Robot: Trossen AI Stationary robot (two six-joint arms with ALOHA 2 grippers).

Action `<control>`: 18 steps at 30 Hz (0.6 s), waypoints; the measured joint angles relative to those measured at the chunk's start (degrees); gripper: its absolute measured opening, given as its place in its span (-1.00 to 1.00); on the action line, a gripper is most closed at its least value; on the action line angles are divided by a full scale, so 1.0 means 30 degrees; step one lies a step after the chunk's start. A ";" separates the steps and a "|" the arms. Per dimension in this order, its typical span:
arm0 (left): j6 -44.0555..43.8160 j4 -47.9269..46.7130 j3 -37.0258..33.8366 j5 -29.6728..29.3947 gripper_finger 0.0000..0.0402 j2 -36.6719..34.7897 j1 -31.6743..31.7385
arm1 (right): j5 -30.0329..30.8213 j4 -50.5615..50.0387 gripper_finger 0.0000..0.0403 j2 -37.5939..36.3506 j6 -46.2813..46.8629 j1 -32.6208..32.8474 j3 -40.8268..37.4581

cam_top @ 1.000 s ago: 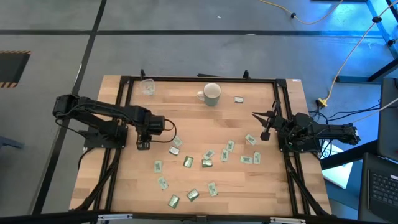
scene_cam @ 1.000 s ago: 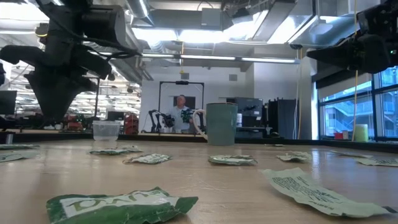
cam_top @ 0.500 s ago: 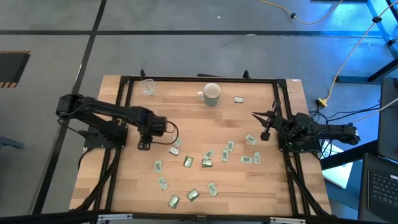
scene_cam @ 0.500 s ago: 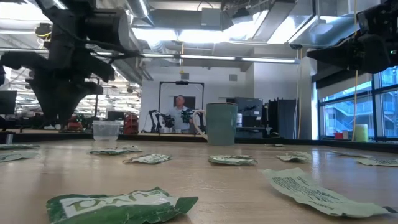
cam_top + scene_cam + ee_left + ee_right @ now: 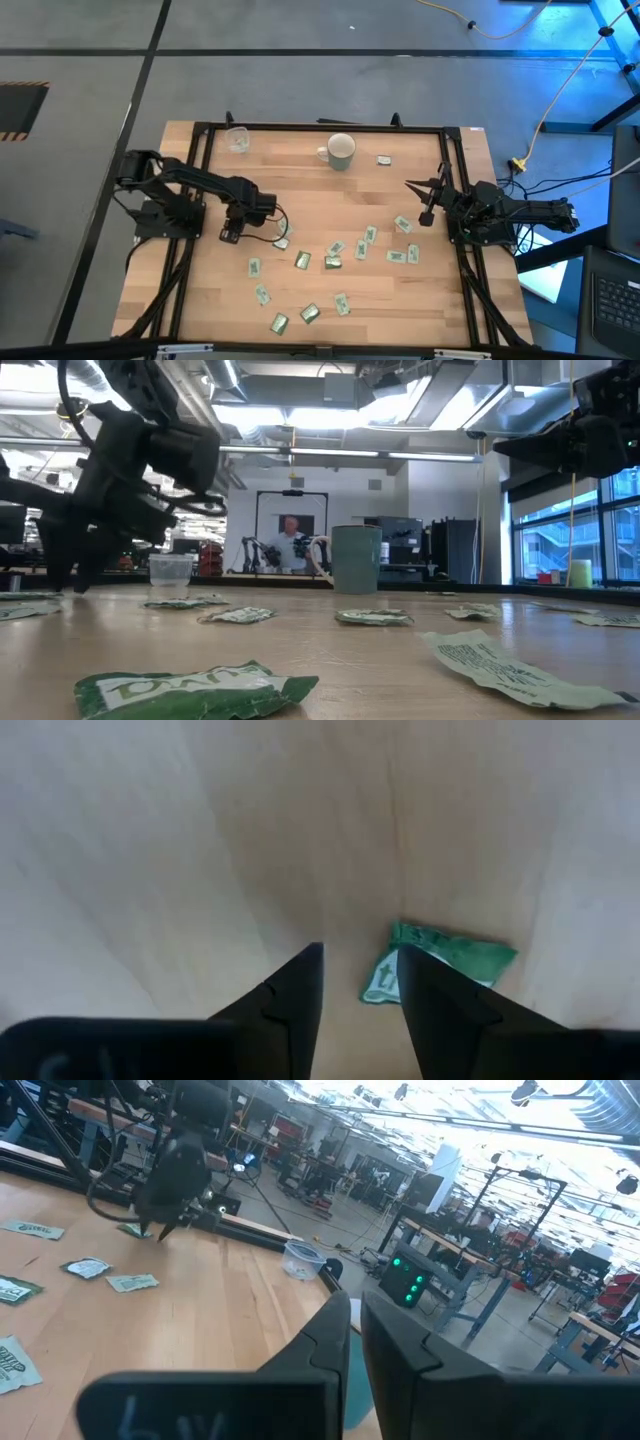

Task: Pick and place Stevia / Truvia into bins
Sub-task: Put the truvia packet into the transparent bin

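Several green-and-white Stevia sachets (image 5: 333,262) lie flat across the table's middle and near half. The clear cup (image 5: 237,139) and the pale mug (image 5: 341,151) stand upright at the far edge. My left gripper (image 5: 360,955) is open and points down just above the wood. Bare wood shows between its fingers, and one sachet (image 5: 455,958) lies partly hidden behind one finger, its end showing in the gap. In the high view this gripper (image 5: 270,226) is left of centre. My right gripper (image 5: 355,1302) is shut on nothing and waits level at the right edge (image 5: 425,208).
A black frame rail (image 5: 320,127) runs around the table. One sachet (image 5: 384,159) lies apart, right of the mug. Bare wood lies between the left gripper and the cup. In the low view a sachet (image 5: 190,690) lies close to the camera, and a person stands far behind the table.
My left gripper has gone down toward the table and a little toward the sachets at the middle, tipping steeper and rolling about its own line. The sachets, cup and mug have stayed in place.
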 joint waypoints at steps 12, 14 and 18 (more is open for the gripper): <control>0.0066 -0.0131 0.0124 0.0496 -0.55 0.0890 -0.0259 | 0.0004 -0.0015 -0.83 0.0006 0.0000 -0.0004 -0.0004; 0.0075 -0.0361 0.0245 0.0831 -0.54 0.0772 -0.0287 | 0.0000 -0.0015 -0.83 0.0000 0.0000 0.0000 0.0000; 0.0412 -0.0490 0.0511 0.1737 -0.53 0.0806 -0.0321 | -0.0002 -0.0015 -0.83 0.0000 0.0000 -0.0002 -0.0002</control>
